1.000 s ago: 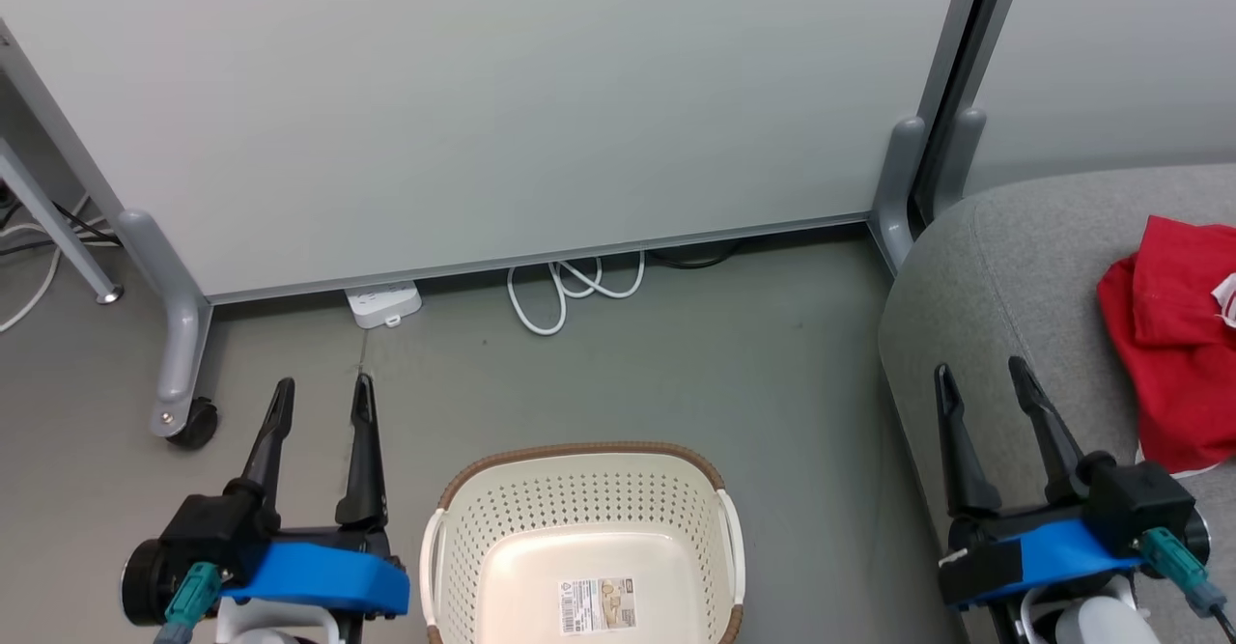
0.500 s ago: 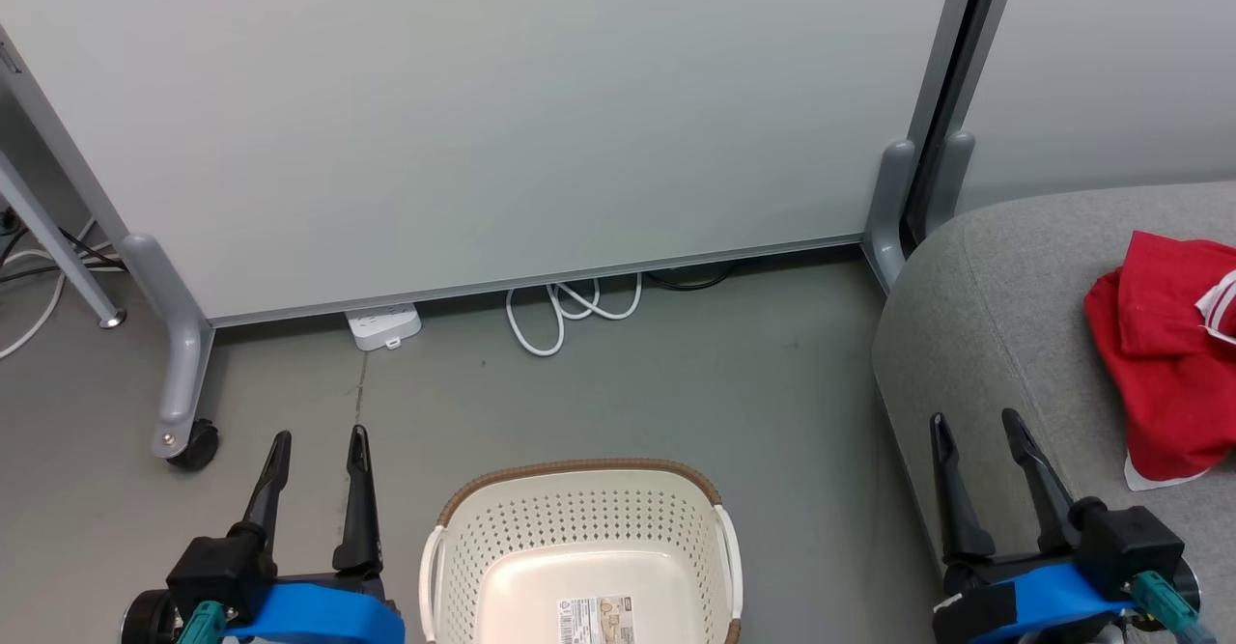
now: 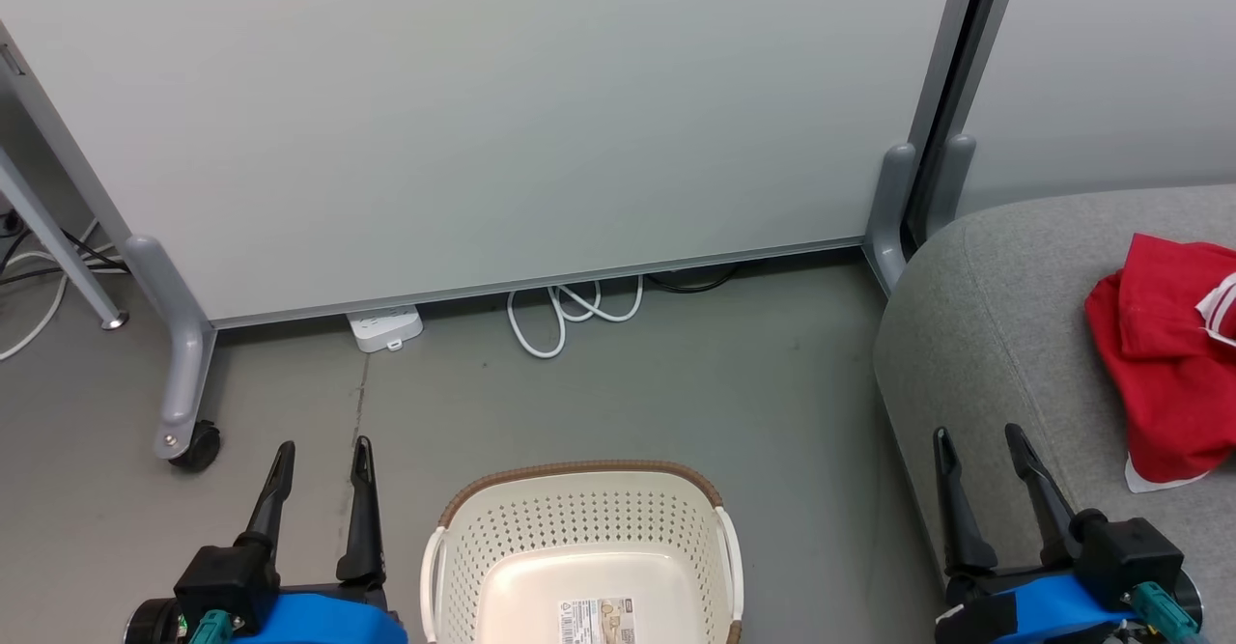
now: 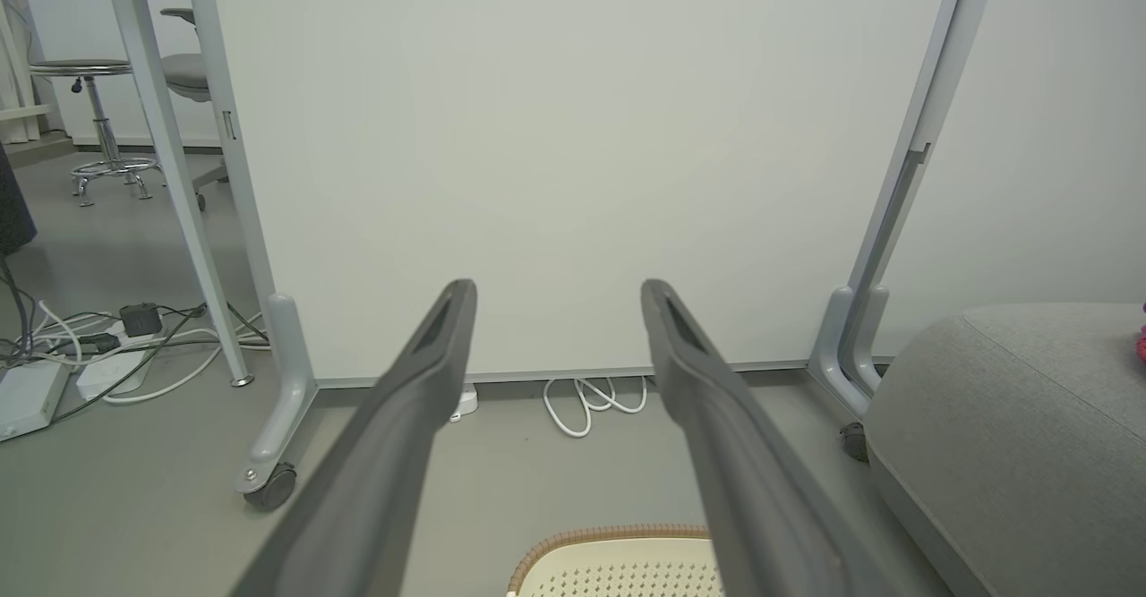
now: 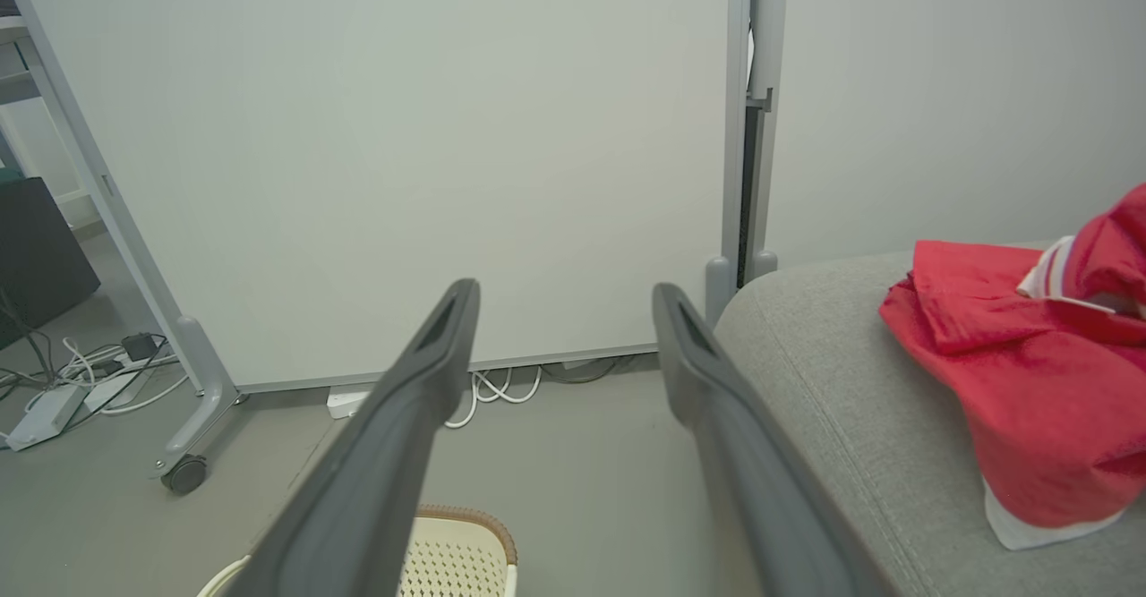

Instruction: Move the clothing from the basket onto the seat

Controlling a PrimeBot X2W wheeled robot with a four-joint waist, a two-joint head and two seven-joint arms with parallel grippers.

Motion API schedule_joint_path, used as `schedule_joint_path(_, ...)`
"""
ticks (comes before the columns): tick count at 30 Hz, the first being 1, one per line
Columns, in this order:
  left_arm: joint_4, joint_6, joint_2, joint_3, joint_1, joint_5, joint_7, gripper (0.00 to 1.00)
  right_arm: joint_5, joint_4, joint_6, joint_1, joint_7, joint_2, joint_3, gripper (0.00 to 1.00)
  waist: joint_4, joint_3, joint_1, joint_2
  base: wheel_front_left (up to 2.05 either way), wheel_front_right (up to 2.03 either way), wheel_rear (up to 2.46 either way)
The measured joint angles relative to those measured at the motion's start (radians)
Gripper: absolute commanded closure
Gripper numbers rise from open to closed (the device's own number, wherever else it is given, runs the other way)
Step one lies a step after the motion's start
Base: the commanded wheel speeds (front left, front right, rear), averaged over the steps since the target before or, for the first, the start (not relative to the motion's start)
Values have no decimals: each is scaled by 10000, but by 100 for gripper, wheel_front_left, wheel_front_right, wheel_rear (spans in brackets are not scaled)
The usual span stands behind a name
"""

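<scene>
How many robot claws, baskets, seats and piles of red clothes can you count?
Grippers: 2 (left gripper, right gripper)
Basket: 1
Seat: 1
Red clothes pile: 1
Total: 5

The basket [image 3: 579, 518] runs off the bottom edge of the head view, so its near half is unseen. The print on its sticker [image 3: 597, 620] is too small to read. At the right edge, the clothing [image 3: 1159, 383] and the seat [image 3: 1004, 335] are cut off.
</scene>
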Motion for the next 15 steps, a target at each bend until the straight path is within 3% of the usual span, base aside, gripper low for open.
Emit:
schedule_joint_path(12,56,-2,-6,6,6,-2,0,0,-17,165,0,-5,0,15,-2,0,33,-78,0,0,0,0,0)
schedule_joint_path(13,75,-15,-8,2,9,-2,2,100,-15,188,0,-4,0,17,2,100,32,-88,0,0,0,0,0)
schedule_joint_path(15,242,-15,-27,-19,65,-15,23,100,-12,349,6,63,4,19,13,100,33,-89,0,0,0,0,0)
